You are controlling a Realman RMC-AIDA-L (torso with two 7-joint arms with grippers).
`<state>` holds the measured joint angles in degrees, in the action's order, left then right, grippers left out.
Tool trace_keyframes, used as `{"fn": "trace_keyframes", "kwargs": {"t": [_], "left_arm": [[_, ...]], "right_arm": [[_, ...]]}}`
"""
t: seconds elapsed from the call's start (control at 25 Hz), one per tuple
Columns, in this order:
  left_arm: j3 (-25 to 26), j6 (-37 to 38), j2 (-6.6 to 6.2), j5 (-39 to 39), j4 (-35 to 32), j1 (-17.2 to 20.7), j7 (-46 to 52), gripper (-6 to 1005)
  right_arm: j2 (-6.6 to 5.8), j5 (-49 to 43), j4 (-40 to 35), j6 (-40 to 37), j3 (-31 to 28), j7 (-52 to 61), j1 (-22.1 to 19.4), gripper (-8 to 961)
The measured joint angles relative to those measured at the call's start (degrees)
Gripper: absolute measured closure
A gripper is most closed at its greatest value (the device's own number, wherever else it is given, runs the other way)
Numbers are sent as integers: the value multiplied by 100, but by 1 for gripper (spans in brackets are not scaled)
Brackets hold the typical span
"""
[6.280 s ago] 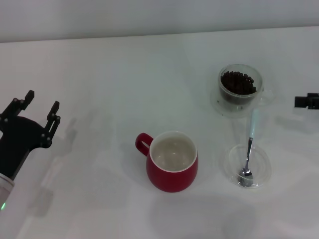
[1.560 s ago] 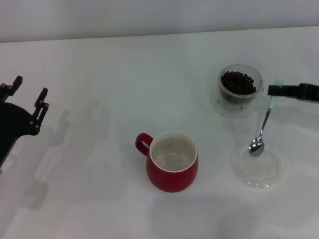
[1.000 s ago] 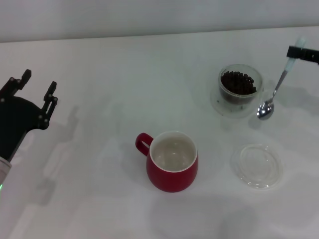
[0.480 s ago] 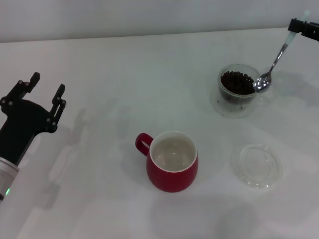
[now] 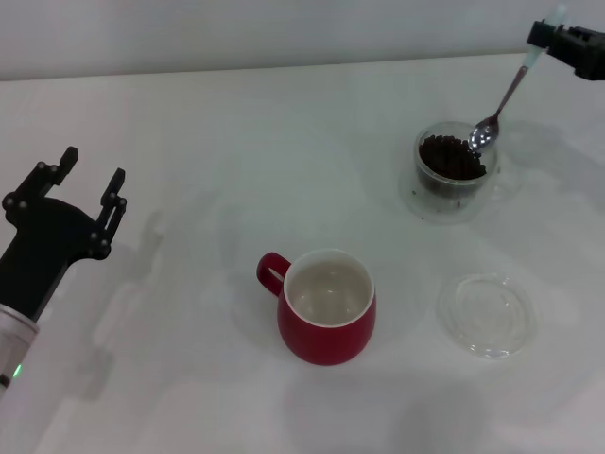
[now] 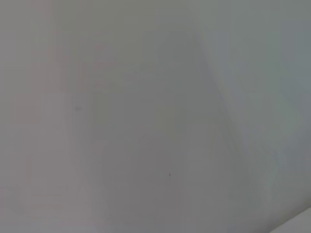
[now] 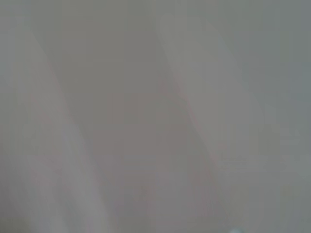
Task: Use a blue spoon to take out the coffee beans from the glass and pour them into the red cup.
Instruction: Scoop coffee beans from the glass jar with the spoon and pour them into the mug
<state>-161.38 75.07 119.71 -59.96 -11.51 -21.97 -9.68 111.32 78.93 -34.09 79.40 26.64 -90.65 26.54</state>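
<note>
In the head view my right gripper (image 5: 546, 34) is at the far right edge, shut on the pale blue handle of the blue spoon (image 5: 502, 99). The spoon hangs tilted, its metal bowl at the right rim of the glass (image 5: 455, 171), just over the coffee beans (image 5: 448, 156). The red cup (image 5: 325, 305) stands in the middle near the front, white inside, handle to the left, no beans visible in it. My left gripper (image 5: 79, 176) is open and empty at the left edge, far from everything. Both wrist views show only a plain blur.
A flat shallow clear round dish (image 5: 487, 314) lies to the right of the red cup, in front of the glass. The table (image 5: 236, 151) is white and bare elsewhere.
My right gripper lifted the spoon out of the flat clear dish and carried it up and back, then left, bringing its bowl to the glass rim. My left arm shifted slightly.
</note>
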Motion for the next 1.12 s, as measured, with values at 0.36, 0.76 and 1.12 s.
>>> {"fn": "trace_keyframes", "kwargs": {"t": [0.36, 0.76, 1.12], "left_arm": [[2, -24, -1, 2, -88, 67, 3, 481], [2, -100, -13, 2, -53, 51, 2, 481], [2, -203, -32, 2, -12, -46, 1, 481]], "right_arm": [[220, 0, 36, -737, 69, -301, 94, 807], [317, -45, 83, -1053, 91, -433, 168, 807], [337, -14, 304, -1095, 42, -387, 119, 806]]}}
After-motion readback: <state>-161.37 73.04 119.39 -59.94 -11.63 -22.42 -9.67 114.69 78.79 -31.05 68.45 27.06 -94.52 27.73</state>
